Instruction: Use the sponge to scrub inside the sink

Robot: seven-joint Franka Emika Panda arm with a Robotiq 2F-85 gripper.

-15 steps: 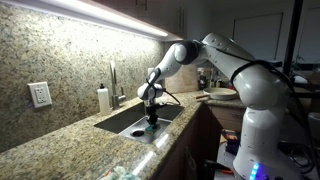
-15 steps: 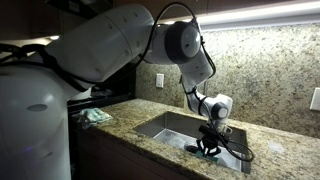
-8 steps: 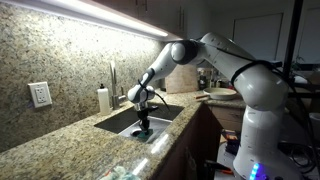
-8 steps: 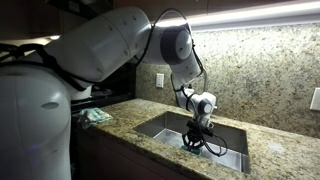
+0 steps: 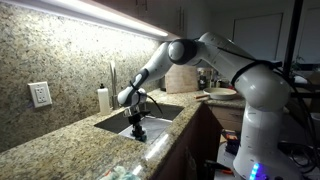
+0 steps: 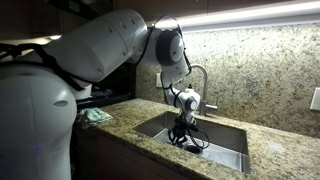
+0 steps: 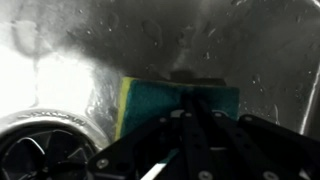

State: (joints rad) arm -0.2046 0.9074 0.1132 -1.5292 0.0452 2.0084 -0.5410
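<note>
Your gripper (image 5: 137, 129) is now working further left along the sink (image 5: 165, 112) than a second ago, in both exterior views, and is sitting nearer the cloth end. You are reaching it down inside the basin, below the granite counter (image 5: 60, 140).

Going left to right in the wrist view, one dark round drain (image 7: 35, 160) is showing at the lower left. Just beside it, one teal sponge (image 7: 175, 100) is pressing against the wet steel. Your fingers (image 7: 190, 125) are clamping that sponge, reaching over it from the near edge.

Going left to right along the back wall, one wall socket (image 5: 39, 94), one white soap bottle (image 5: 103, 98) and one slim tap (image 5: 112, 80) are standing behind the basin.
</note>
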